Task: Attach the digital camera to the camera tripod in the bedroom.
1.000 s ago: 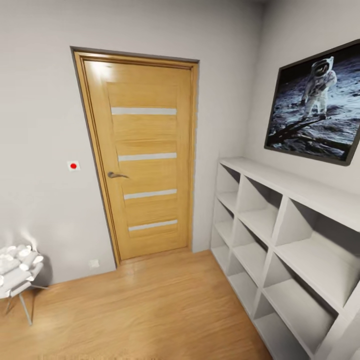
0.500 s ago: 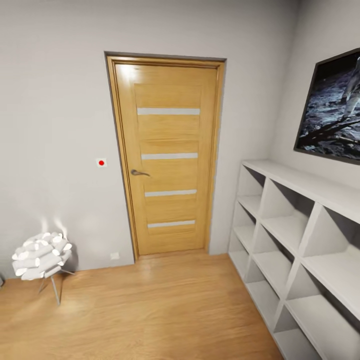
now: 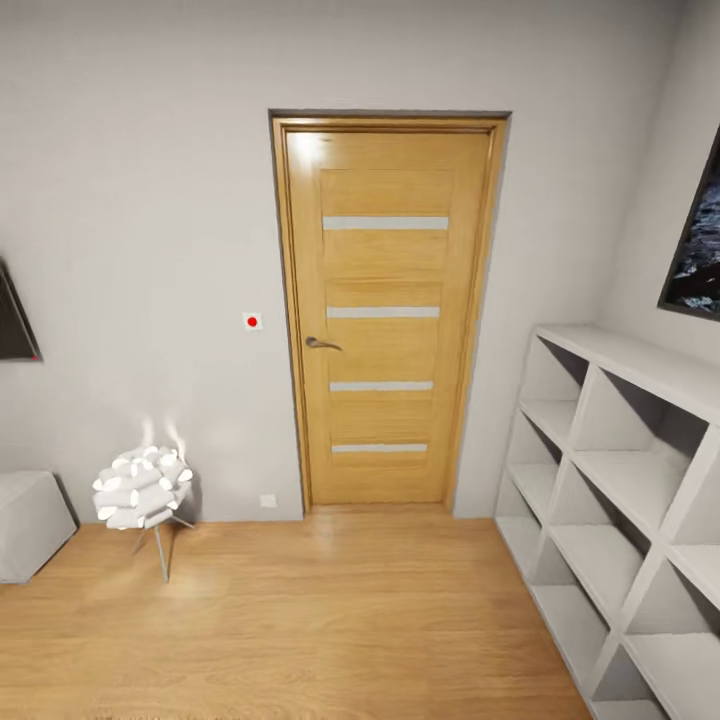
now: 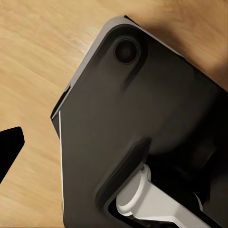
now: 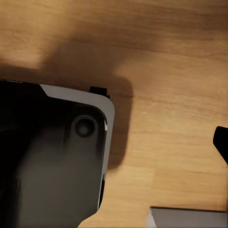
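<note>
We face a closed wooden door (image 3: 392,310) with four narrow frosted strips across it and a metal lever handle (image 3: 322,344) on its hinge-free edge. Beside the handle, on the pale wall, sits a small white switch plate (image 3: 252,321) with a red dot. Lower down on that same side of the door, a white ball-cluster lamp (image 3: 142,487) on thin legs stands on the light wood floor (image 3: 300,620), near the wall. Further from the door on that side we see a grey block (image 3: 30,522) on the floor and, above it, the edge of a dark panel (image 3: 15,318) on the wall. On the other side of the door, white open shelving (image 3: 620,480) runs along the side wall, and a dark-framed picture (image 3: 695,250) hangs above it.

Both wrist views look down on the wood floor past the robot's dark base (image 4: 142,128). A black fingertip edge shows in each, but we cannot tell whether either gripper's fingers are apart or together.

The camera and tripod lie somewhere outside these views.
</note>
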`<state>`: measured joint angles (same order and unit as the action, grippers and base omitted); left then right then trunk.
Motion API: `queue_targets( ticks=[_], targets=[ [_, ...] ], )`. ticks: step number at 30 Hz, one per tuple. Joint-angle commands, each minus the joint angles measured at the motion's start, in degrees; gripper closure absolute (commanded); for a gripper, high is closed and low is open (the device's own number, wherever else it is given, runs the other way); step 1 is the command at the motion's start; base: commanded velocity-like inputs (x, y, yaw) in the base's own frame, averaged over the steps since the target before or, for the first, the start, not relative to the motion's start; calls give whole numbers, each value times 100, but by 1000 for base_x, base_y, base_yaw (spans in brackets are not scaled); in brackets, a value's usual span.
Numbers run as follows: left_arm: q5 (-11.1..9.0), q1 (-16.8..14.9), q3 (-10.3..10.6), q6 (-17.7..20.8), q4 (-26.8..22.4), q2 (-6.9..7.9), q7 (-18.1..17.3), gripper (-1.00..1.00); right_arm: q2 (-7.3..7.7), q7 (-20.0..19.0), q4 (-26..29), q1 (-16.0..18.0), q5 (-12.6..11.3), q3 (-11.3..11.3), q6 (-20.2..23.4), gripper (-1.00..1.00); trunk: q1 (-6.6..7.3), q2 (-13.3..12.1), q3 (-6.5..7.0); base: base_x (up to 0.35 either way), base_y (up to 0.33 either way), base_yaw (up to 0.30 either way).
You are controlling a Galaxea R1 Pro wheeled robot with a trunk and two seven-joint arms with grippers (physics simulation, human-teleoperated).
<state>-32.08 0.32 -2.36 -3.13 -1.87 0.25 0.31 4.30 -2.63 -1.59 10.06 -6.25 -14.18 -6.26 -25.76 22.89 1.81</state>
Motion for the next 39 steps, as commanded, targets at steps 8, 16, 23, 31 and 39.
queue_targets(
  ticks=[8,16,23,31,39],
  targets=[
    [8,4,-26,-12,-6,-4,4,-100,0,-27,-19,5,-69,-39,-33,-100,-2,3,-1,0,0,277],
    [8,4,-27,-6,-6,-7,4,-100,0,-27,-21,5,-69,-41,-27,-100,-2,3,-1,0,0,197],
    [8,4,-27,-7,-6,-8,5,-100,-7,-27,-18,5,-56,-49,-35,-100,-2,3,-1,0,0,41],
    [1,4,-28,-12,-6,-8,12,-100,4,-27,-17,5,-11,-93,-20,-100,-2,3,-1,0,0,5],
    [6,4,-28,-9,-6,-11,13,-100,1,-27,-17,5,-8,-104,-15,-100,-2,3,-1,2,-18,0]
  ],
)
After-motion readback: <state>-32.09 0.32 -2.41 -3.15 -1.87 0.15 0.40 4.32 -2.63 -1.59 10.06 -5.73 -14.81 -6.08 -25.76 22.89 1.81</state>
